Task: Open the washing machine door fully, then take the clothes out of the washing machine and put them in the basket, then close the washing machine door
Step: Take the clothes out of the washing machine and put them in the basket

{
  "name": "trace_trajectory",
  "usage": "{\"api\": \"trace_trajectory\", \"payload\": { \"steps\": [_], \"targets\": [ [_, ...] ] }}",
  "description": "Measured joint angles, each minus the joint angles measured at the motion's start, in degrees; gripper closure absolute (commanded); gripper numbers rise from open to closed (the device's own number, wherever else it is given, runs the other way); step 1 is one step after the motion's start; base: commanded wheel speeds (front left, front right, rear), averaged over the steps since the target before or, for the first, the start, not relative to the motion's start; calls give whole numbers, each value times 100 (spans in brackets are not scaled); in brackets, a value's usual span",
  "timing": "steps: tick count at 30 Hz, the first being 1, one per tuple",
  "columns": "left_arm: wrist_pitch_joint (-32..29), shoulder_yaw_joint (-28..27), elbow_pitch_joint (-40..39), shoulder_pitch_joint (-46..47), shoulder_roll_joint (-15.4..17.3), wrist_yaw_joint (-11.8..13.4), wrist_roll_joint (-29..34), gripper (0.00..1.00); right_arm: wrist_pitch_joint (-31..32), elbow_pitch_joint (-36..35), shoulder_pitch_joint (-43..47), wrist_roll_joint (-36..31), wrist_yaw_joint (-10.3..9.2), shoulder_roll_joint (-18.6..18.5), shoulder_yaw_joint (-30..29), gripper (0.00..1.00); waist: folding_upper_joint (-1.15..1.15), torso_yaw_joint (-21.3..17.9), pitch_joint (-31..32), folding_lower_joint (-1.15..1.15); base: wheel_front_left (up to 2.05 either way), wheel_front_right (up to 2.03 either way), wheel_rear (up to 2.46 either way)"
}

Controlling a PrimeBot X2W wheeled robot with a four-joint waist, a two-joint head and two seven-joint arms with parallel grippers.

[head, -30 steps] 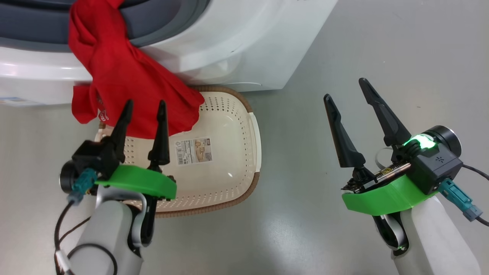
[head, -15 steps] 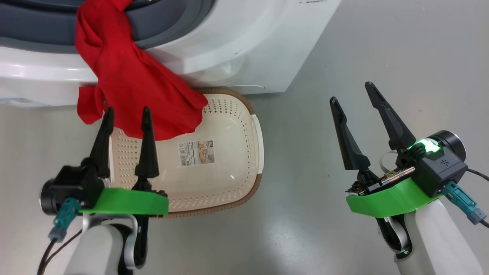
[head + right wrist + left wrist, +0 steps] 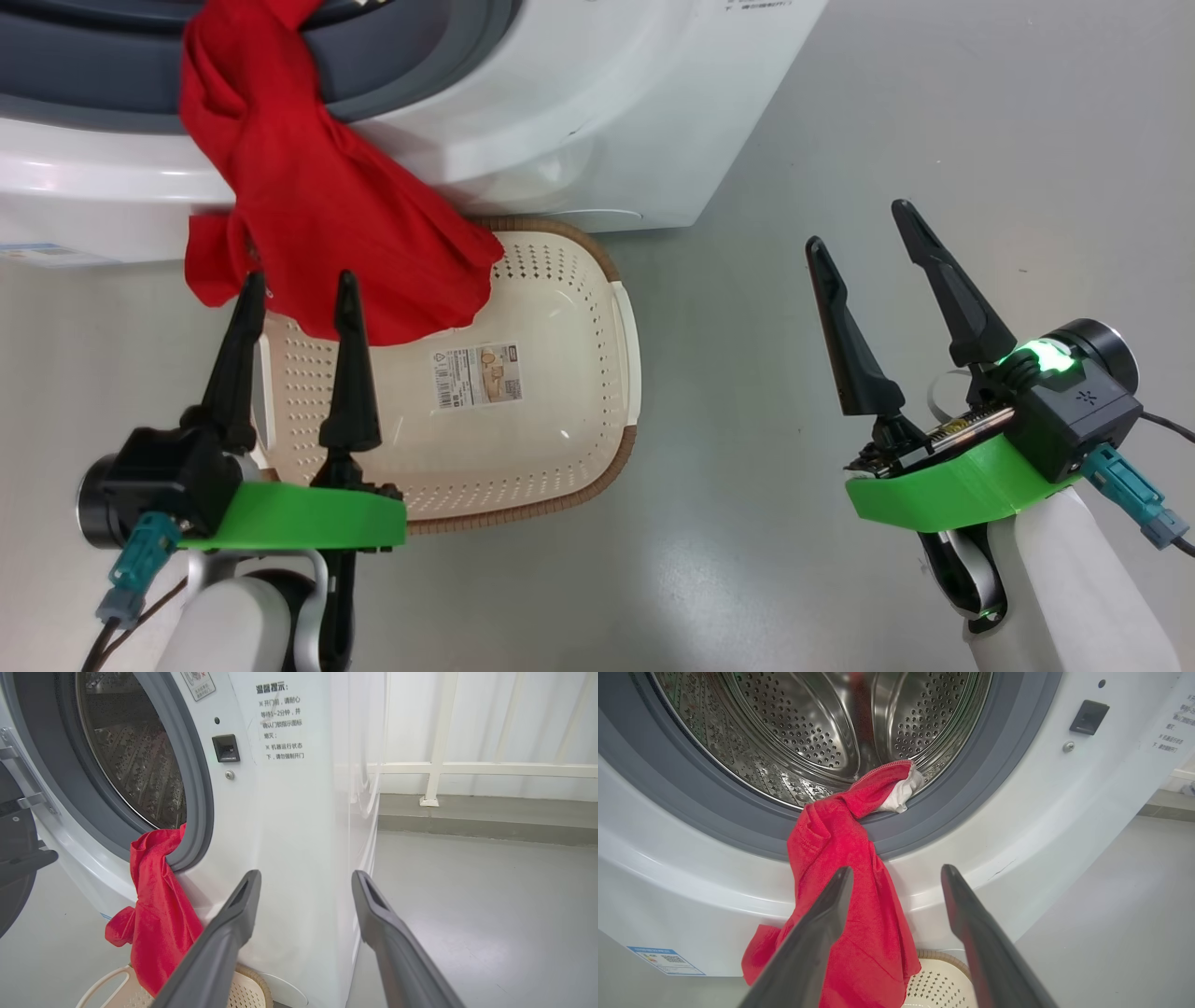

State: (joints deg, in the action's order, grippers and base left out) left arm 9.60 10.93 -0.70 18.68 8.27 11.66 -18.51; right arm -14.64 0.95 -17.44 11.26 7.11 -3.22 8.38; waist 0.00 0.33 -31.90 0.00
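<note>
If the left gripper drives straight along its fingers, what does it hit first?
Probably the clothes hanging from the drum: one finger of the left gripper lines up with them. The gap between the fingers aims at the washing machine front just beside them. Depth is unclear.

We see each arm as a pale grey-white forearm (image 3: 1074,597) capped by a bright green plastic shroud (image 3: 943,490). The left end effector (image 3: 301,276) and the right end effector (image 3: 858,224) each have two long, tapering matt black fingers (image 3: 845,336). Beside each shroud sits a boxy black camera housing (image 3: 1074,392) with a round barrel; the right one bears small white dots and a glowing green light (image 3: 1032,350). A teal connector (image 3: 1134,509) with a dark cable (image 3: 1158,425) plugs into each housing, and we make out an exposed circuit board edge (image 3: 952,420) on the right wrist.
</note>
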Motion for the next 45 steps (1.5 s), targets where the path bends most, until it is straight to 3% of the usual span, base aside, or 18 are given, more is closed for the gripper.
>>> {"api": "trace_trajectory", "payload": {
  "steps": [13, 27, 45],
  "targets": [
    [-93, -37, 135, 83, 21, 7, -81, 0, 0, 1, 0, 1, 1, 0, 11, 0, 0, -18, -16, 0, 0, 0, 0],
    [-347, -101, 822, 1399, 207, 145, 131, 0, 0, 33, -18, 11, 1, 1, 141, 0, 0, -114, -79, 0, 0, 0, 0],
    [-1235, 19, 2731, 3093, 541, -65, 141, 0, 0, 52, -51, 170, 1, 1, 201, 0, 0, -293, -207, 0, 0, 0, 0]
  ]
}}
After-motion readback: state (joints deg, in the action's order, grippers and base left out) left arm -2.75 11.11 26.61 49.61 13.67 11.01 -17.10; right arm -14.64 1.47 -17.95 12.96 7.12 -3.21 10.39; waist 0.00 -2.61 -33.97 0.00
